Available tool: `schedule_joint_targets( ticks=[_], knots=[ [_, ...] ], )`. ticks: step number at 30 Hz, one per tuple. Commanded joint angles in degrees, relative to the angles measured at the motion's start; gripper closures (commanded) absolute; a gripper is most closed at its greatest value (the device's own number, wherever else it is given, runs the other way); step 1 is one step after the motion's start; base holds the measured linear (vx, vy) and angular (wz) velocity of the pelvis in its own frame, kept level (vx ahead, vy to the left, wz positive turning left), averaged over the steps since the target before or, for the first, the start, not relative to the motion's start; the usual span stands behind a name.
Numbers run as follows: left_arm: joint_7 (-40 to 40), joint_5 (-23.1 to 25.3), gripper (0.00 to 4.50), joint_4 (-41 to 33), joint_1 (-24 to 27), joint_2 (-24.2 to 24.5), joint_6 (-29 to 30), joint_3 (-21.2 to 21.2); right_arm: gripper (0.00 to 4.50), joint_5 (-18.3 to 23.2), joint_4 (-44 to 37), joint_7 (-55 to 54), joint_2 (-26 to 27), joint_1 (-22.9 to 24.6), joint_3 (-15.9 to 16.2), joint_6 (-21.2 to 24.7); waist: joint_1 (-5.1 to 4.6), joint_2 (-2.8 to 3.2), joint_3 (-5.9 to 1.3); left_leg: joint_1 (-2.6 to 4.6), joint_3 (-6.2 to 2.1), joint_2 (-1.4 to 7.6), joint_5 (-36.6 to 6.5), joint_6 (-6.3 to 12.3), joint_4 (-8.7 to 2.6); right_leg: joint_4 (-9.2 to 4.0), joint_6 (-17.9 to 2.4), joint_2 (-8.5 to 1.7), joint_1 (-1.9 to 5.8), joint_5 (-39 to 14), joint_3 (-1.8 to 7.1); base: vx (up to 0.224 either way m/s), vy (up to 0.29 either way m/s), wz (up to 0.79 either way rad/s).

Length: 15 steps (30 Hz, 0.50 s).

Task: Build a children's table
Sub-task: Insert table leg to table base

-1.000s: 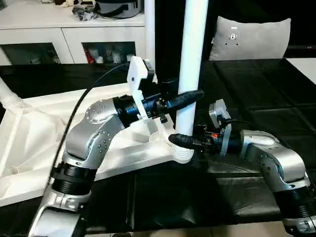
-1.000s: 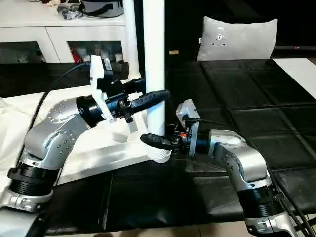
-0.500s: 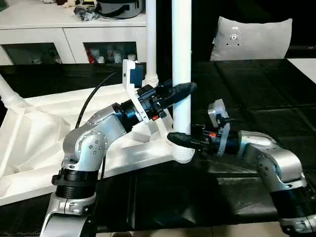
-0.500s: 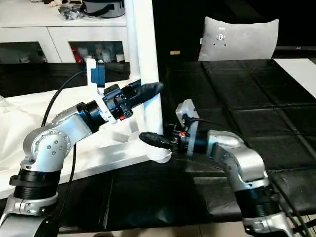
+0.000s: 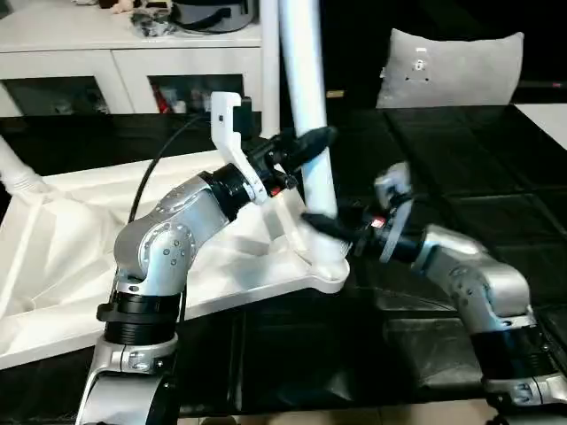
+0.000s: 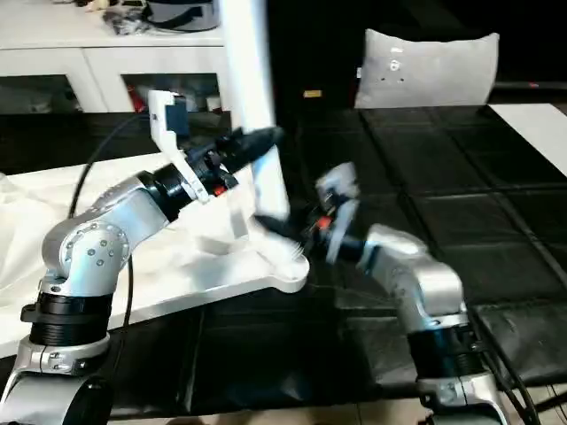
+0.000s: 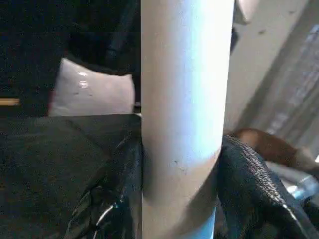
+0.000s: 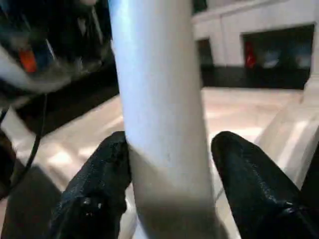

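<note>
The white tabletop (image 5: 53, 248) lies underside up on the left. A long white leg (image 5: 299, 71) rises from near its front corner socket (image 5: 330, 270), with its top leaning to the left. My left gripper (image 5: 310, 142) is shut on the leg partway up, and both black fingers (image 7: 124, 199) press its sides. Lower down, just above the socket, my right gripper (image 5: 321, 221) is shut on the same leg (image 8: 164, 114). The leg's foot is visible in the socket below that gripper. A second leg (image 5: 269, 71) stands upright behind, and another leg (image 5: 13, 173) slants at the far left.
A grey cushion (image 5: 452, 66) leans at the back right on the black padded surface (image 5: 461, 150). A white cabinet (image 5: 133, 53) with glass doors runs along the back left. The floor's pale edge shows at the bottom.
The leg stood upright in the corner socket and now leans with its top to the left. The right gripper has risen from the socket's rim, and the left gripper has shifted left with the leg.
</note>
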Motion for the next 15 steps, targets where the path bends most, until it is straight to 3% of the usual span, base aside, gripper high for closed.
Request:
schedule_joint_targets(
  ticks=[1,5,6,9,10,12,13,15],
  knots=[
    [1.99,1.39,2.57,-0.85,-0.48,-0.45,-0.76,-0.70,1.38,0.67,-0.30,-1.65,0.37,-0.80,-2.02,-1.10,-0.21,-0.63,-4.31,-0.77,0.72,0.38,-3.20,2.92,-3.42,-4.70,-0.91,-2.56,4.21,-19.64,2.82,0.000,0.000,0.00],
    [4.11,5.63,2.57,-1.75,-0.27,-1.48,-3.15,-3.09,1.04,-0.30,-1.46,-2.91,1.20,-0.34,-2.19,-4.69,-0.18,-0.69,-4.35,-0.88,0.75,0.36,-3.22,2.89,-3.40,-4.76,-0.81,-2.74,4.25,-19.82,2.79,0.000,0.000,0.00],
    [4.56,6.91,2.57,-1.76,-0.28,-1.46,-3.90,-3.73,0.96,-0.61,-2.29,-3.78,1.41,-0.11,-1.92,-4.28,-0.20,-1.17,-4.30,-0.96,0.79,0.28,-3.11,3.02,-3.43,-4.69,-0.28,-2.64,4.32,-20.19,2.82,0.000,0.000,0.00],
    [6.26,10.05,2.57,-1.51,-0.70,-1.62,-5.90,-5.11,0.71,-2.66,-5.15,-7.19,2.22,0.56,-0.24,-2.12,-0.29,-0.98,-4.14,-0.98,0.77,0.20,-2.85,2.77,-3.48,-4.97,0.74,-2.58,4.21,-21.06,2.82,0.000,0.000,0.00],
    [7.84,11.31,2.57,-1.46,-1.30,-2.11,-6.48,-5.48,0.63,-5.84,-7.11,-9.90,3.09,1.13,2.52,-2.39,-0.39,-1.14,-4.11,-1.07,0.74,0.15,-2.95,2.34,-3.53,-4.94,1.32,-2.58,4.28,-21.52,2.79,0.000,0.000,0.00],
    [9.46,12.79,2.57,-1.73,-2.07,-2.74,-6.86,-6.33,0.63,-9.56,-7.21,-14.55,5.09,1.02,4.92,-3.05,-0.74,-1.03,-4.14,-1.01,0.74,0.15,-3.26,1.78,-3.53,-5.02,1.76,-2.60,4.14,-21.85,2.75,0.000,0.000,0.00],
    [9.46,12.79,2.57,-1.73,-2.07,-2.74,-6.86,-6.33,0.63,-9.56,-7.21,-14.55,5.09,1.02,4.92,-3.05,-1.05,-1.06,-4.11,-0.95,0.80,0.03,-3.88,1.54,-3.53,-5.18,1.68,-2.61,4.01,-22.52,2.68,0.000,0.000,0.00],
    [10.60,13.67,2.57,-2.01,-2.70,-3.70,-7.07,-6.87,0.63,-13.56,-5.26,-19.21,6.84,0.11,6.56,-4.53,-1.36,-1.06,-4.01,-1.02,0.78,-0.02,-4.61,1.44,-3.60,-5.39,2.01,-2.64,4.03,-23.72,2.62,0.000,0.000,0.00]
  ],
)
